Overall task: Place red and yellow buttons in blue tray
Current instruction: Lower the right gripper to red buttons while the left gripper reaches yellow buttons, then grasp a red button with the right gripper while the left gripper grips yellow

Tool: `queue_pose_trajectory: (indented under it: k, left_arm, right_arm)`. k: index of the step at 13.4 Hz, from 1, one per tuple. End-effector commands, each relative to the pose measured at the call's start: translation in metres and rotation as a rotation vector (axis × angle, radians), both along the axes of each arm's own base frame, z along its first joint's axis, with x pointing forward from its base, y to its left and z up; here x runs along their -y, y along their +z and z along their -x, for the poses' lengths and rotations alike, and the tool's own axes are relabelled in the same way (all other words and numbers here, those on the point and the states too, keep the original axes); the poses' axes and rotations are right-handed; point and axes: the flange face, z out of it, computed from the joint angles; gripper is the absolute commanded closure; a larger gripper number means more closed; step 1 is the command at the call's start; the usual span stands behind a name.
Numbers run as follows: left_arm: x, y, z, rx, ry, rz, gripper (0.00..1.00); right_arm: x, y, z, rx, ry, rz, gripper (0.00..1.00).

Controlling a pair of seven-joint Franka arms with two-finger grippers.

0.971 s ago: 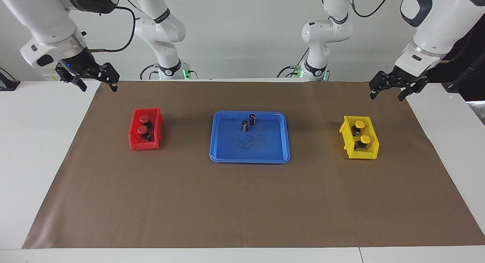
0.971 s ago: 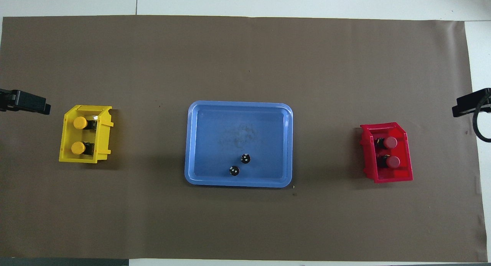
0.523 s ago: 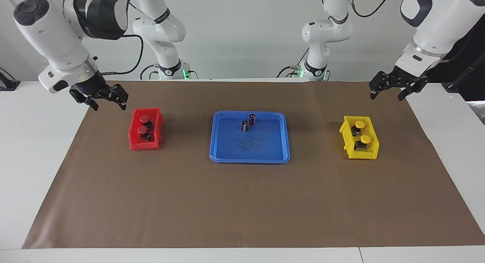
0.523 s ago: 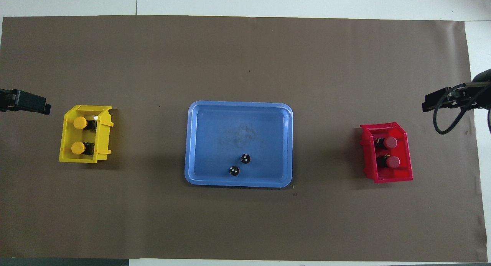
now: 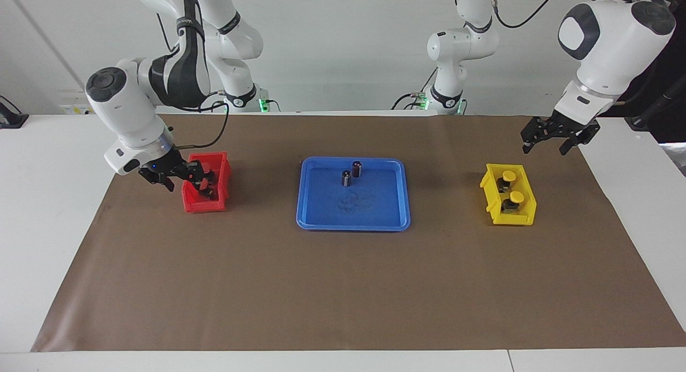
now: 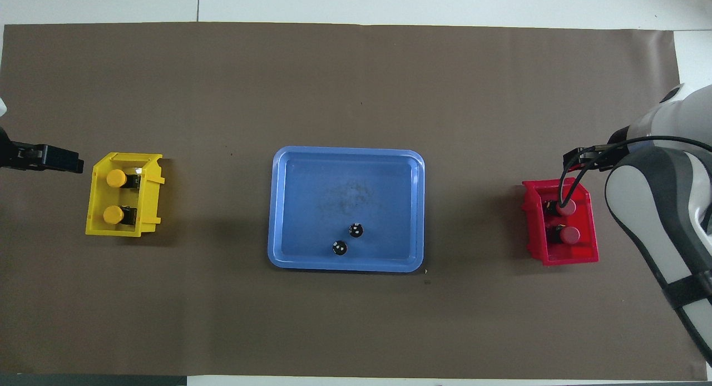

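The right gripper is coming down, still well above the small red plastic bin, over the bin's edge at the right arm's end of the table, fingers spread apart with nothing between them. Inside that bin are 2 push-buttons with round red caps and black bodies, one nearer the robots than the other; the gripper partly hides them in the facing view. The left gripper hangs in the air over the brown paper mat near the small yellow plastic bin, roughly at the bin's 12 o'clock in the facing view, fingers open and empty. That bin holds 2 push-buttons with round yellow caps. In the middle of the mat is the wide shallow blue plastic tray with 2 small dark cylinders standing upright in it, toward its robot-side rim, about 6 o'clock in the overhead view.
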Motion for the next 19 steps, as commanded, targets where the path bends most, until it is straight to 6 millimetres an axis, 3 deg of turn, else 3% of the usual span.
queue_pose_trajectory:
  k: [1,3,6,9,13,16,19]
  left_arm:
    - [-0.003,-0.025,0.011,0.019,-0.011,-0.012,0.07]
    - [-0.004,-0.042,0.012,0.006,-0.009,-0.011,0.13]
    - [-0.018,-0.085,0.022,-0.012,0.019,-0.011,0.15]
    - [-0.023,-0.111,0.028,-0.027,0.028,-0.01,0.2]
    - [-0.029,-0.132,0.041,-0.054,0.039,-0.01,0.22]
    - [-0.028,-0.144,0.044,-0.055,0.042,-0.009,0.25]
    - [-0.028,-0.156,0.048,-0.051,0.042,-0.009,0.27]
  right_arm:
    - [-0.001,-0.016,0.013,0.016,-0.001,-0.008,0.31]
    - [-0.003,-0.024,0.019,0.019,0.005,-0.005,0.33]
    - [-0.003,-0.032,0.019,0.019,0.014,-0.006,0.33]
    - [-0.003,-0.032,0.018,0.03,0.012,-0.005,0.33]
    - [-0.019,-0.038,0.021,0.042,0.04,-0.005,0.35]
    - [-0.019,-0.044,0.026,0.044,0.056,-0.003,0.35]
    - [-0.007,-0.047,0.029,0.035,0.083,-0.004,0.35]
